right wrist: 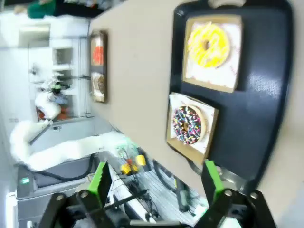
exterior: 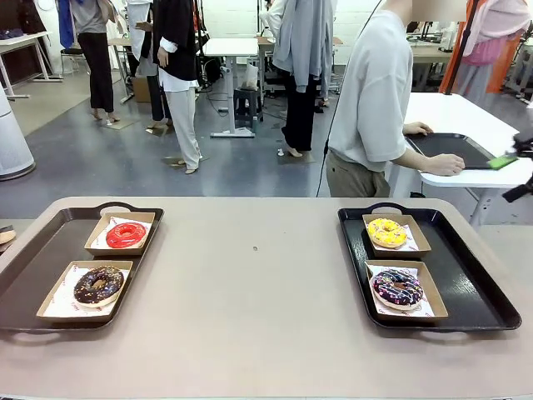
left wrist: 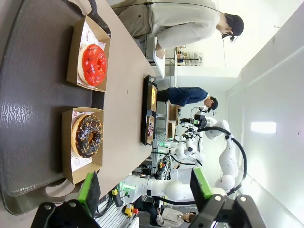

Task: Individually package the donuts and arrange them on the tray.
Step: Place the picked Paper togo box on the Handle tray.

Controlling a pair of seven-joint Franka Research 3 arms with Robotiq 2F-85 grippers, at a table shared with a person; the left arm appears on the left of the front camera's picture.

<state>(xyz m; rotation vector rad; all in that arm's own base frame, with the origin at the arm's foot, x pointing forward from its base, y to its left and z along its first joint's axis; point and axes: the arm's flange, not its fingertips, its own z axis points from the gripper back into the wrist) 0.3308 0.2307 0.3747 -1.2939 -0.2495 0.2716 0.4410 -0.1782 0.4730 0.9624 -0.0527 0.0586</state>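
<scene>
Nearest the front camera, on the tan surface point(exterior: 258, 283), lie two black trays, each carrying two donuts in open cardboard boxes. On the left tray point(exterior: 33, 258), by the surface's left edge, the chocolate donut point(exterior: 98, 285) sits in the box at the near corner and the red donut point(exterior: 125, 235) in the box behind it, toward the far edge. On the right tray point(exterior: 475, 283), the purple donut point(exterior: 397, 287) with coloured sprinkles lies in the near box and the yellow donut point(exterior: 386, 232) in the far one. All four boxes stand along the trays' inner edges.

The left gripper point(left wrist: 145, 192) hangs above the left tray, its green-padded jaws spread wide and holding nothing, the chocolate donut just ahead of them. The right gripper point(right wrist: 156, 178) hovers high over the right tray's near end, jaws likewise wide apart and empty, the view blurred.

A person point(exterior: 375, 100) in a grey shirt stands beyond the far edge, turned away, both hands resting on another white table.
</scene>
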